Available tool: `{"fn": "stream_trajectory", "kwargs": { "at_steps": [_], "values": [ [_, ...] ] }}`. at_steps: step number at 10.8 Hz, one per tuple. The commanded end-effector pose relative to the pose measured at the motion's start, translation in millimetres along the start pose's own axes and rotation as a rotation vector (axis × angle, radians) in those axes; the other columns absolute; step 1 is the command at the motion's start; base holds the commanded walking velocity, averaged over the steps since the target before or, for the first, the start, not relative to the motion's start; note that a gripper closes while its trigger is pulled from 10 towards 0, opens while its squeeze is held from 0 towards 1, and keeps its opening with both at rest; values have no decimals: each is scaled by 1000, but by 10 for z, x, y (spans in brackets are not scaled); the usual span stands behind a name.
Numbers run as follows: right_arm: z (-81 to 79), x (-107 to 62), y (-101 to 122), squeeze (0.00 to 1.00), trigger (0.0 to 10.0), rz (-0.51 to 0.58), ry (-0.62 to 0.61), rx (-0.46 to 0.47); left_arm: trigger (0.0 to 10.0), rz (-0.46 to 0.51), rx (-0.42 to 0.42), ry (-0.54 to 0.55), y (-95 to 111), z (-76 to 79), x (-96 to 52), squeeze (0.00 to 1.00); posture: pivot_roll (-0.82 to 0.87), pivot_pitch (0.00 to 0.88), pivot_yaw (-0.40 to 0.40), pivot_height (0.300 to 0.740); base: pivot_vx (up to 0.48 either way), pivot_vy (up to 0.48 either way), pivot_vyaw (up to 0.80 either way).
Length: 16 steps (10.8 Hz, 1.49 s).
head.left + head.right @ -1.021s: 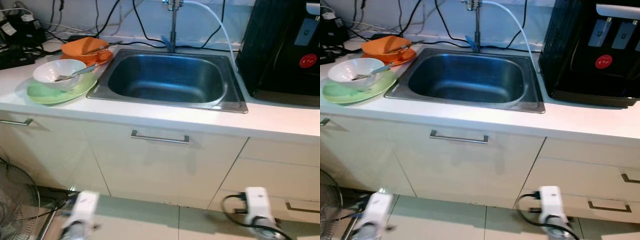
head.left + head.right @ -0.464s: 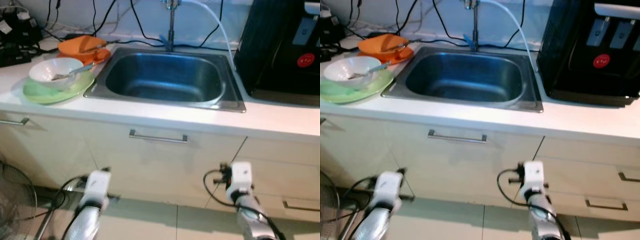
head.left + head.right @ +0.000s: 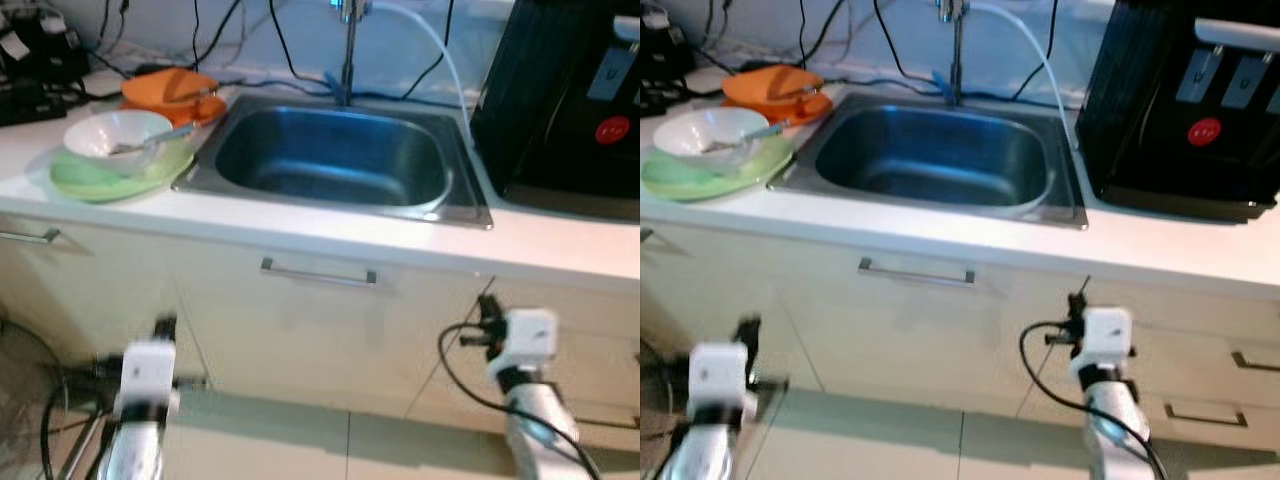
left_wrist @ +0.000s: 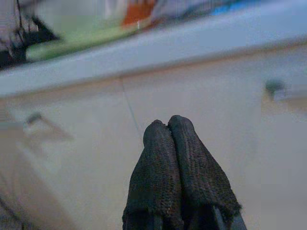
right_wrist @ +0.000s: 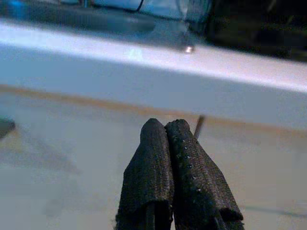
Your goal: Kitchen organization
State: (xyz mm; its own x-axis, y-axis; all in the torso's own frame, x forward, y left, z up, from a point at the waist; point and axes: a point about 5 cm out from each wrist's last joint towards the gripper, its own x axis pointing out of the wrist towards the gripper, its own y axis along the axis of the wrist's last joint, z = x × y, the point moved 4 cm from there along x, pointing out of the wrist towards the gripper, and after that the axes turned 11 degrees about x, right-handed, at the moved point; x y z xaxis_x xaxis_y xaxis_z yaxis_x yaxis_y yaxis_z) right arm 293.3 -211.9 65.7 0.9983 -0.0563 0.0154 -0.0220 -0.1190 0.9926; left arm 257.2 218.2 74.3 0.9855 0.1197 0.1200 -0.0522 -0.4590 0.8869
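Black fingertips (image 4: 168, 143) pressed together before cream cabinet (image 4: 201, 96)

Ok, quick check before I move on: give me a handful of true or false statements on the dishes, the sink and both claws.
1. The white bowl sits on the green plate to the robot's left of the sink. True.
2. The sink basin is full of dishes. False: no dishes can be seen in the basin.
3. The left claw is shut and holds nothing. True: its fingers are pressed together in front of the cabinet face.
4. The right claw is gripping the drawer handle. False: it is shut on nothing, below the counter edge.
5. The orange dish stands on the black appliance. False: it is on the counter behind the green plate.
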Motion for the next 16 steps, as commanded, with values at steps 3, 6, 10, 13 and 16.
{"fn": "stream_trajectory", "kwargs": {
  "at_steps": [3, 6, 10, 13, 16],
  "values": [
    [-99, 188, 427, 0, 10000, 99, -9, 16, 10000, 147, -1, 19, 554, 19, 287, 0, 3, 9, -48, 740, 0, 0, 0],
    [-570, 484, 712, 0, 10000, 169, 86, 93, 10000, 272, -28, 29, 1035, 75, 691, 0, 18, 0, -46, 740, 0, 0, 0],
    [-934, 743, 745, 0, 10000, 157, 134, 142, 10000, 295, -120, -78, 1319, 519, 1034, 0, 49, 0, -49, 740, 0, 0, 0],
    [-889, 920, 766, 0, 10000, 153, 97, 135, 10000, 238, -197, -158, 1309, 683, 1285, 0, 30, 0, -32, 740, 0, 0, 0],
    [-916, 927, 624, 0, 10000, 117, 88, 143, 10000, 225, -210, -151, 1250, 674, 1307, 0, 58, 0, -40, 740, 0, 0, 0]
  ]
}}
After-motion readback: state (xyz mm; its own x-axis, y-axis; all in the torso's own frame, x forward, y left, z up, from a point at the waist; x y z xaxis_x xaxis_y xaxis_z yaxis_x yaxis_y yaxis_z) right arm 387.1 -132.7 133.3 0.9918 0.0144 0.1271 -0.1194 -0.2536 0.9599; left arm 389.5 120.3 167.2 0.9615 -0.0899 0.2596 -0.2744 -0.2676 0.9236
